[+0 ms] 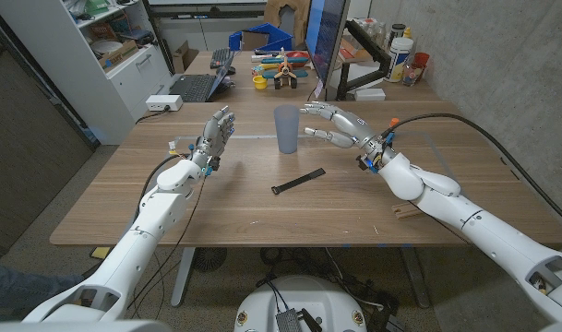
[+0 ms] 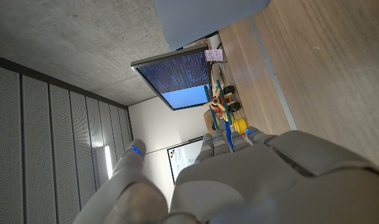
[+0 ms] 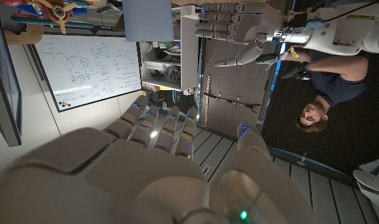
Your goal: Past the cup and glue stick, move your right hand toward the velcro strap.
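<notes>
Black and thin, the velcro strap (image 1: 297, 181) lies flat on the wooden table (image 1: 124, 207) just below the middle of the head view, slanting from lower left to upper right, with nothing touching it. Above it, a little left of its upper end, stands the translucent grey-blue cup (image 1: 287, 128), upright. A small glue stick (image 1: 173, 146) seems to stand further to the left, beside the left robot hand (image 1: 214, 136); it is too small to be sure of.

The right robot hand (image 1: 334, 124) hangs in the air just right of the cup, in the upper middle of the frame, its fingers spread and reaching left toward the cup, with nothing in its grasp. It sits above and to the right of the strap, so by my reading the approach is only partly made: the hand has to drop down and left in the picture to reach the strap, keeping off the cup on the way.

The left robot hand is raised at the centre left, fingers apart and pointing up, empty too, probably kept back to leave the middle free.

A monitor (image 1: 328, 41) and toys (image 1: 281, 70) crowd the far edge.
</notes>
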{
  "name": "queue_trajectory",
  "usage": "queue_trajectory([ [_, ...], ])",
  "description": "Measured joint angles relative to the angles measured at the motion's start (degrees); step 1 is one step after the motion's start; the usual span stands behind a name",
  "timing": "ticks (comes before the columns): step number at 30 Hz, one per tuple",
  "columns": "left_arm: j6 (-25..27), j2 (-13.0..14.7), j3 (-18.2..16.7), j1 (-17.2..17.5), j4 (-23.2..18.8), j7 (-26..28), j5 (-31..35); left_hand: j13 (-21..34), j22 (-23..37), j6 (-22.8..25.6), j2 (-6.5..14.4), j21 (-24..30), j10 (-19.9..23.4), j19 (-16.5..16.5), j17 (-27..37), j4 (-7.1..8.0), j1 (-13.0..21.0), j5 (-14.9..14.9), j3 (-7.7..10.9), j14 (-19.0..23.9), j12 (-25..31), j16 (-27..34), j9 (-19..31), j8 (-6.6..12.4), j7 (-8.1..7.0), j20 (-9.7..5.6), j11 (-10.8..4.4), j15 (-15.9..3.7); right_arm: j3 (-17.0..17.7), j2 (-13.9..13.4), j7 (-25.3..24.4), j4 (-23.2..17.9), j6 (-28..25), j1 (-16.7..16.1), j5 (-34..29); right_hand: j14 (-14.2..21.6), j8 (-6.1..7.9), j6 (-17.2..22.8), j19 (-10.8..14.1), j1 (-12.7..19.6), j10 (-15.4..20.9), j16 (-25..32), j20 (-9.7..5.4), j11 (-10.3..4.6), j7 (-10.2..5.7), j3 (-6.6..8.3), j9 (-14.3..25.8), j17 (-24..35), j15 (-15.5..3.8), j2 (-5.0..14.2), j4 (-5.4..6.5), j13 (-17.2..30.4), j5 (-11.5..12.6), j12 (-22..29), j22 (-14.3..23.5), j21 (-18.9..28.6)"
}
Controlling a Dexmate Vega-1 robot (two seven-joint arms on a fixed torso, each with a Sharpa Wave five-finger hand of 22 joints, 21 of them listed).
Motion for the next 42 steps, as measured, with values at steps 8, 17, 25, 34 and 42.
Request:
queue_trajectory([
  [8, 0.0, -0.1, 0.0, 0.0, -0.2, 0.1, 0.0, 0.0, 0.0, 0.0, 0.0, 0.0, 0.0, 0.0, 0.0, 0.00, 0.0, 0.0, 0.00, 0.0, 0.0, 0.0, 0.0, 0.00, 0.00, 0.00, 0.00, 0.00, -1.1, -1.0, -0.1, -0.8, -0.7, 0.5, -1.6, 0.3, 0.00, 0.2, 0.0, 0.0, 0.1, 0.0, 0.00, -0.09, -0.21, 0.00, 0.0, 0.0, 0.31, 0.00, 0.00, 0.0, 0.0, 0.0, 0.0, -0.4],
  [17, 0.0, -0.2, 0.2, -0.1, -0.4, 0.2, 0.1, 0.0, 0.0, 0.2, 0.0, 0.0, -0.2, -0.2, 0.0, 0.18, 0.0, 0.0, -0.17, 0.0, 0.0, 0.0, 0.0, 0.00, -0.21, 0.18, -0.18, 0.00, -2.0, -1.9, -0.2, -1.6, -1.7, 0.9, -3.6, 0.5, -0.28, -0.4, 0.2, 0.2, 0.3, 0.0, 0.21, 0.10, -0.91, 0.00, 0.0, 0.0, 0.11, -0.23, 0.00, 0.0, 0.3, 0.0, 0.0, -0.5],
  [25, 0.2, -0.3, 0.3, -0.2, -0.6, 0.5, 0.1, 0.0, 0.0, 0.2, 0.0, 0.0, -0.1, 0.1, 0.0, 0.12, 0.0, 0.0, -0.40, 0.0, 0.0, 0.0, 0.0, 0.00, -0.21, 0.51, -0.54, 0.00, -2.8, -2.4, -0.3, -2.1, -2.4, 1.2, -5.1, 2.6, -0.71, -2.0, 0.4, 0.7, 0.6, 0.4, 0.00, 0.41, -0.67, 0.00, 0.0, 0.0, 0.07, -0.69, 0.00, 0.0, 0.8, 0.0, 0.0, -1.2],
  [34, 0.3, -0.3, 0.4, -0.2, -0.8, 0.7, 0.2, 0.0, 0.0, 0.5, 0.2, 0.0, -0.1, -0.2, 0.0, 0.19, 0.2, 0.4, -0.47, 0.0, 0.0, 0.0, 0.0, 0.00, -0.52, 0.80, -0.53, 0.00, -3.9, -2.7, -0.1, -2.1, -2.4, 1.8, -5.7, 6.2, -0.71, -2.2, 0.9, 0.4, 1.4, 1.5, 0.10, 0.63, -0.48, 0.00, 0.0, 0.0, -0.10, -0.43, 0.01, 0.0, 1.2, 0.0, 0.3, -1.9],
  [42, 0.3, -0.4, 0.4, 0.0, -0.9, 1.0, 0.2, 0.0, 0.0, 0.5, 0.2, 0.0, -0.1, -0.2, 0.0, 0.19, 0.2, 0.4, -0.46, 0.0, 0.0, 0.0, 0.0, 0.00, -0.52, 0.79, -0.53, 0.00, -4.9, -2.7, 0.6, -1.3, -2.0, 2.7, -6.2, 6.1, -0.71, -2.2, 1.5, 0.4, 1.8, 1.1, -0.09, 0.62, -0.48, 0.00, 0.0, 0.0, 0.04, -0.42, 0.01, 0.0, 1.4, 0.0, 0.3, -1.9],
])
